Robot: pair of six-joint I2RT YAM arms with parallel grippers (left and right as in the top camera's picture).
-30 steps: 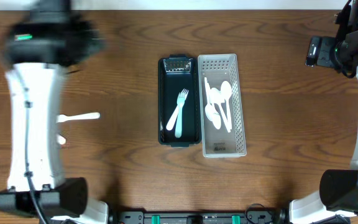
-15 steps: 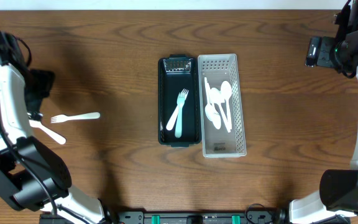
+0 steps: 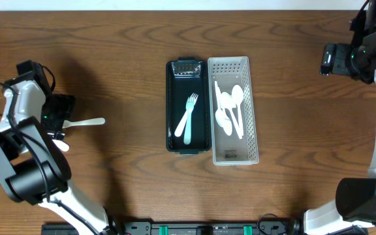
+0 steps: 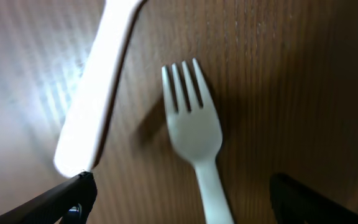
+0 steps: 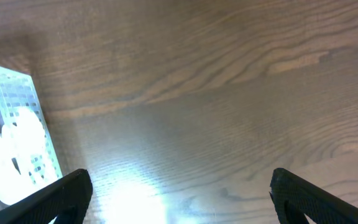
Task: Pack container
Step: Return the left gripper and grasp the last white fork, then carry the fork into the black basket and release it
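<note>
A dark green container (image 3: 173, 104) at table centre holds two crossed forks, one white and one pale blue. Beside it on the right, a clear perforated tray (image 3: 253, 111) holds several white spoons (image 3: 229, 111). At the left, my left gripper (image 3: 56, 117) hangs open over a loose white fork (image 3: 87, 121); in the left wrist view the fork (image 4: 194, 134) lies between the open fingers, untouched, with another white utensil handle (image 4: 98, 93) lying beside it. My right gripper (image 3: 335, 57) is open and empty at the far right, over bare wood (image 5: 197, 124).
The clear tray's corner with spoons shows at the left edge of the right wrist view (image 5: 11, 143). A second white utensil (image 3: 61, 145) peeks out under the left arm near the table's left edge.
My left arm has swung down and in from the far left, and its gripper now sits over the loose fork's tines. The right arm has barely moved.
</note>
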